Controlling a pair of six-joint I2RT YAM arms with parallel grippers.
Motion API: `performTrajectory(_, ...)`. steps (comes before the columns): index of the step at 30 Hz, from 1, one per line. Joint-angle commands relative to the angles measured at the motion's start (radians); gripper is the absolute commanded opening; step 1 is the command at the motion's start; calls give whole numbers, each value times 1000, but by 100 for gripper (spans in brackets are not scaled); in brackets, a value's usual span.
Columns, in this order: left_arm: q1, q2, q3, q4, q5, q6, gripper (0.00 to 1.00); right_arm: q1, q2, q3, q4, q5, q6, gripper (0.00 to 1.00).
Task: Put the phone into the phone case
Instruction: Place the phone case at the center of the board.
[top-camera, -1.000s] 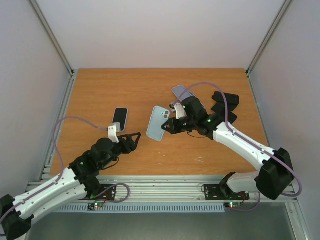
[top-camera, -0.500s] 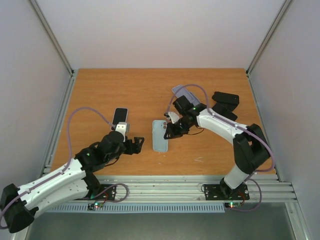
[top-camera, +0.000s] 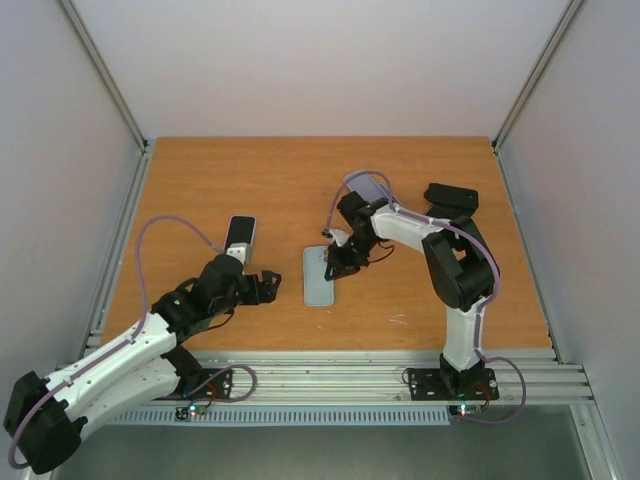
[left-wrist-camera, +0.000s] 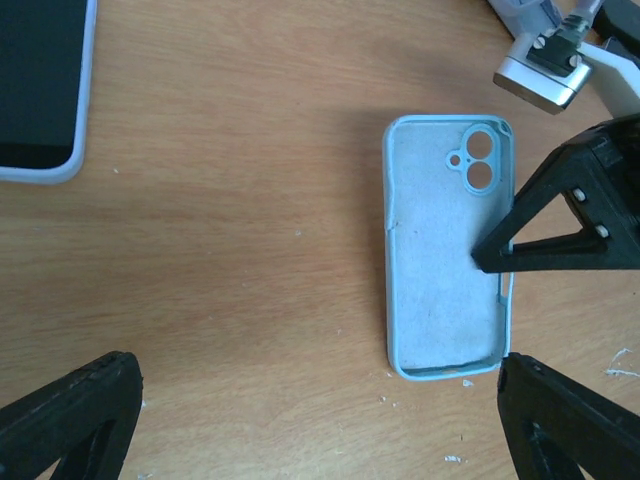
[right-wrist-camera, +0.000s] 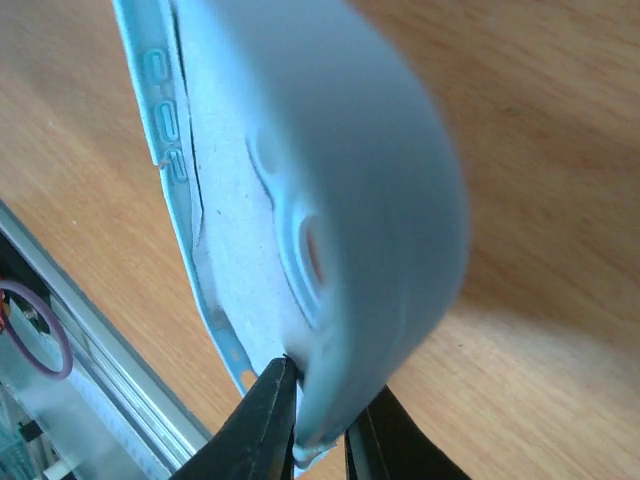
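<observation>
Your right pincer (top-camera: 336, 263) is clamping narrow on the phone case (top-camera: 319, 277). In the right wrist view its fingertips (right-wrist-camera: 262, 425) are squeezing the case's thin rim between them. In the left wrist view one black finger (left-wrist-camera: 560, 225) is sitting on the case's right long edge. The case is tilted, its camera end raised off the tabletop (top-camera: 250, 180), light blue, open side up, roughly mid-tabletop, with its camera cutout showing at the top end in the left wrist view. The phone (top-camera: 239, 237) is lying flat, dark screen up, well apart from the case on its left and a bit farther from the arm bases. Your left pincer (top-camera: 263, 285) is standing wide and holding nothing, hovering between the phone and the case, nearer the front edge than the phone. Its camera is looking straight down, with the case sitting toward the right finger (left-wrist-camera: 570, 420) and a corner of the phone showing at the upper left. Beyond the right arm a clear case (top-camera: 368, 186) is lying toward the far side, and two black items (top-camera: 450, 197) are sitting to its right; you're not getting enough detail to tell what they are.
</observation>
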Motion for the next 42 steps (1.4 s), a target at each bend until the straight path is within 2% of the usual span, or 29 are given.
performTrajectory(1, 8, -6, -19, 18, 30, -20, 98, -13, 31, 53, -28, 1, -34, 17)
performTrajectory(12, 10, -24, -32, 27, 38, -37, 98, -39, 44, 119, -82, 114, -50, 36)
performTrajectory(18, 12, -21, -27, 22, 50, -36, 99, -95, -23, 107, -95, 229, -47, 47)
performTrajectory(22, 13, -30, -24, 15, 51, -29, 99, -194, -103, 73, -85, 313, -31, 65)
performTrajectory(27, 18, -32, -22, 15, 55, -16, 100, -368, -179, 48, -28, 322, 12, 80)
performTrajectory(32, 21, -31, -14, 9, 65, -10, 99, -523, -190, 54, 43, 349, 75, 93)
performTrajectory(35, 21, -32, -15, 10, 65, -9, 100, -617, -172, 70, 70, 377, 99, 98)
performTrajectory(42, 22, -19, -14, 15, 88, 4, 99, -778, -95, 109, 157, 372, 158, 98)
